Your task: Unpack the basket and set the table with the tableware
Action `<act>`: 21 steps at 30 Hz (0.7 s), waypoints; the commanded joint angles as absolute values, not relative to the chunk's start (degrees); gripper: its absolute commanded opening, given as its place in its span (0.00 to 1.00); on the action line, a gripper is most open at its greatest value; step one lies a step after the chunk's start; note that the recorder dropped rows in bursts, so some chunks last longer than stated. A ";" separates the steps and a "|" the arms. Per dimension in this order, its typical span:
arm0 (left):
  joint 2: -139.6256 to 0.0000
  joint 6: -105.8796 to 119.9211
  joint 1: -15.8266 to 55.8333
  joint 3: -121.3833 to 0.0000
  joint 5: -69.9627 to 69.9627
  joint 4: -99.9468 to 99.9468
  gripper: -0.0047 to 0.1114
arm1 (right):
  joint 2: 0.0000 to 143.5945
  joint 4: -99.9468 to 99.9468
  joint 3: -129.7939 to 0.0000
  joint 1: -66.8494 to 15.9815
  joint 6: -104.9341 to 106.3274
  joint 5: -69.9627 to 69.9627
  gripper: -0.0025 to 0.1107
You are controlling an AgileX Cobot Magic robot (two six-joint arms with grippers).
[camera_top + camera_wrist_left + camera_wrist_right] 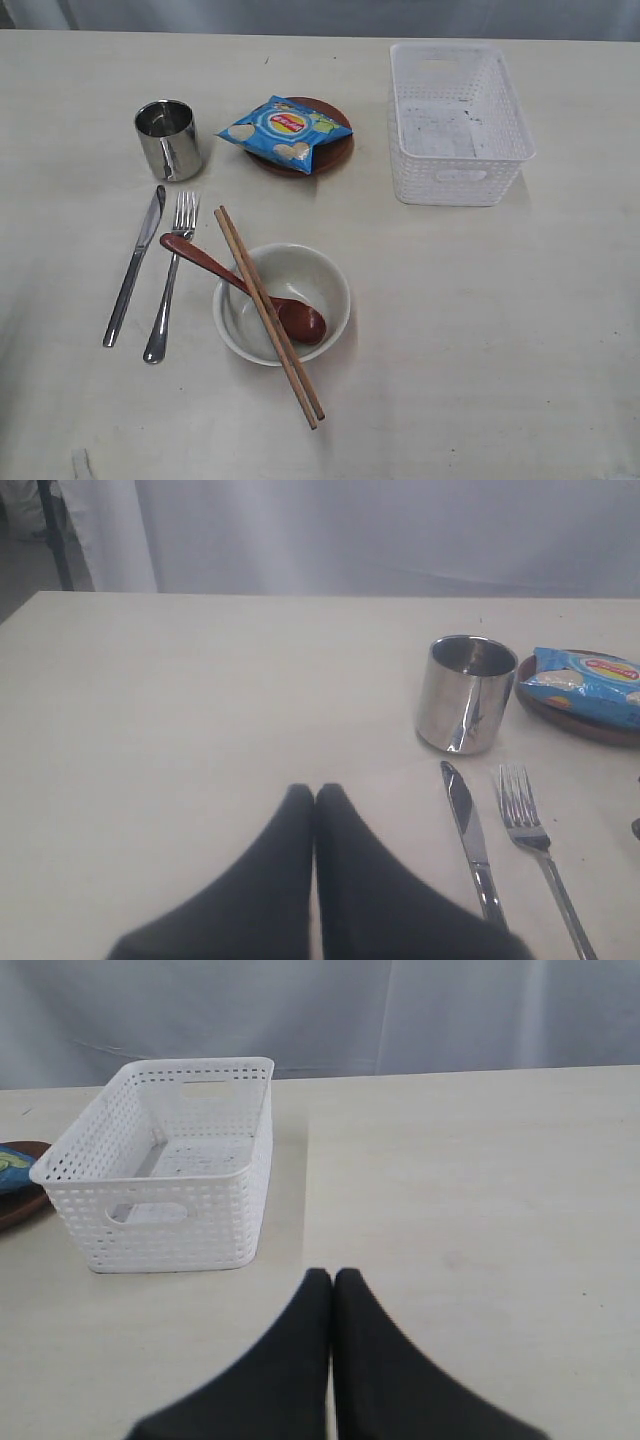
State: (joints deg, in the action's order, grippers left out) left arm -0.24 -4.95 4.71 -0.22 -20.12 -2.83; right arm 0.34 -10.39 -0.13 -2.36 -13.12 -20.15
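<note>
The white basket (458, 122) (165, 1165) stands empty at the back right of the table (500, 330). A steel cup (168, 140) (464, 693) stands at the back left. In front of it lie a knife (134, 266) (470, 835) and a fork (171, 276) (540, 850) side by side. The pale bowl (283, 302) holds a wooden spoon (245, 286), and chopsticks (268, 315) rest across its rim. A brown plate (335, 150) carries a blue chip bag (285, 130). My left gripper (315, 792) and right gripper (332, 1276) are both shut and hold nothing; neither shows in the exterior view.
A pale curtain hangs behind the table's far edge in both wrist views. Bare tabletop lies in front of and to the right of the basket.
</note>
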 commanded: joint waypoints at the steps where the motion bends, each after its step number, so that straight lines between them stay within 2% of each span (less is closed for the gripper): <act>1: 0.00 -4.73 4.54 0.00 -19.63 -3.18 0.04 | 0.00 -10.60 0.00 -2.47 -13.08 -20.31 0.03; 21: 0.00 -4.73 4.54 0.00 -19.63 -3.18 0.04 | 0.00 -10.60 0.00 -2.47 -12.66 -19.60 0.03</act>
State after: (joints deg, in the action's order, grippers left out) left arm -0.24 -4.95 4.71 -0.22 -20.12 -2.83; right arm 0.34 -10.39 -0.13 -2.36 -13.12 -20.03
